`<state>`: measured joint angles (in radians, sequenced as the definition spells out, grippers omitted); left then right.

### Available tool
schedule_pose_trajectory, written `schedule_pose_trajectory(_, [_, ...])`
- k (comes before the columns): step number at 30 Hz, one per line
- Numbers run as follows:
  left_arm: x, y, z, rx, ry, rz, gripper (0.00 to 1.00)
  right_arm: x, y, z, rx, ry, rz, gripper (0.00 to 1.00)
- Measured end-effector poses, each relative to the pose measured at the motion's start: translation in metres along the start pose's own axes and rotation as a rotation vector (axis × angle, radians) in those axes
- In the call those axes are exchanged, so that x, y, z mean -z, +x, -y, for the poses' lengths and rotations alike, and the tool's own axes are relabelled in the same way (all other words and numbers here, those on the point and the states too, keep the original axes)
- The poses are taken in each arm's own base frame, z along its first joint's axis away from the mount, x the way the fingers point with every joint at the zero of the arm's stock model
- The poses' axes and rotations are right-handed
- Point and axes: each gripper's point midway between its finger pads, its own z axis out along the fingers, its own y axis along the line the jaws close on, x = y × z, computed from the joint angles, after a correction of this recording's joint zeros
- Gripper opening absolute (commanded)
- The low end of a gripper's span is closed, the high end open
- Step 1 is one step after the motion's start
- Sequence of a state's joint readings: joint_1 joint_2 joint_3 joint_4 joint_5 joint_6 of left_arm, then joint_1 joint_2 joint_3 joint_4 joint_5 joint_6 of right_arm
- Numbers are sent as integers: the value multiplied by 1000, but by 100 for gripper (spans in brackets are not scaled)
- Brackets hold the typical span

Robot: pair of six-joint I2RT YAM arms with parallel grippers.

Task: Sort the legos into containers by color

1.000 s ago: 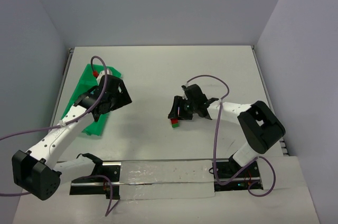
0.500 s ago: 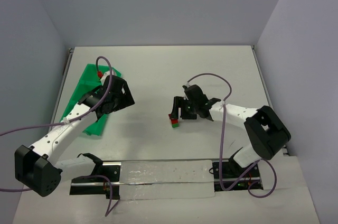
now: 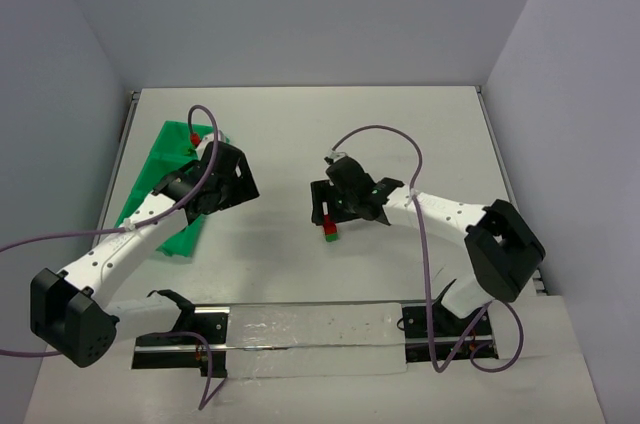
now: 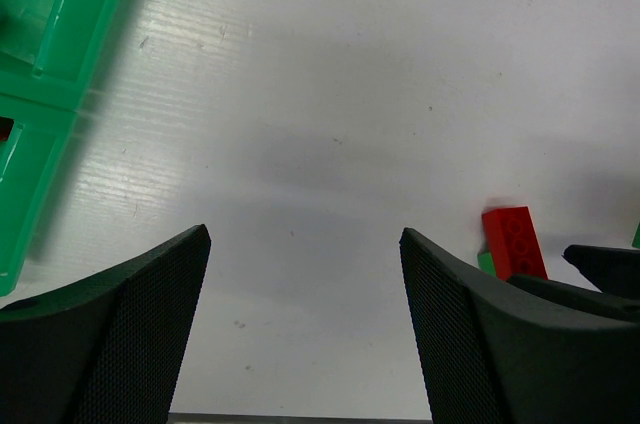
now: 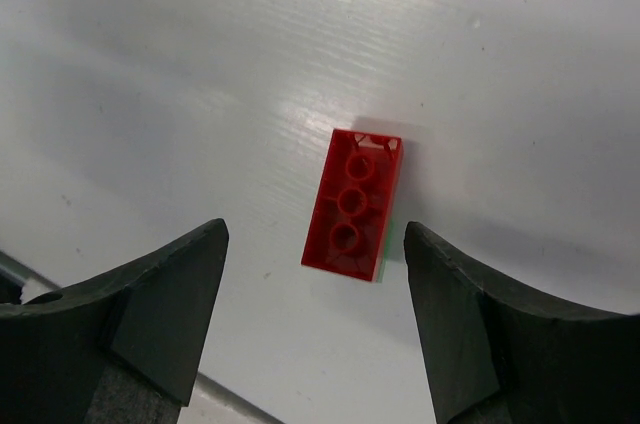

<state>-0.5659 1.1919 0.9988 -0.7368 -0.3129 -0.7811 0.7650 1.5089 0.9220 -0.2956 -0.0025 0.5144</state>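
Observation:
A red brick [image 5: 352, 204] lies underside up on a green brick whose edge [image 5: 386, 244] just shows beneath it; the stack [image 3: 329, 233] sits mid-table. My right gripper [image 5: 315, 229] is open and empty, hovering above the stack, which lies just ahead of the fingertips; in the top view it [image 3: 323, 212] is right over the stack. My left gripper [image 4: 305, 234] is open and empty above bare table, right of the green tray [image 4: 50, 44]. The stack [image 4: 513, 241] shows at its right. A red cable plug shows over the tray's [image 3: 160, 154] far end.
The tray lies slanted along the table's left side, partly under my left arm. Purple cables loop above both arms. A black fingertip of the right gripper [image 4: 600, 264] enters the left wrist view beside the stack. A metal rail [image 3: 310, 329] runs along the near edge.
My right gripper has risen slightly and turned, staying over the red and green stack. My left gripper has shifted slightly farther from the near edge and to the right, staying open.

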Motion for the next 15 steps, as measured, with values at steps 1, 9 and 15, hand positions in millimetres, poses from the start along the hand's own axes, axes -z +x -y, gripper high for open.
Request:
schedule_pose_trajectory(1, [1,-1,1,0,2,3,84,-3,0,0,8,15,-3,76])
schedule_pose_trajectory(9, [1,-4,1,-1,-3,16,84,-17,20,9,52,97,-69,66])
schedule_pose_trajectory(15, [1,-4,1,-2,-5,14,84,-22,29,9,76,119,-100,54])
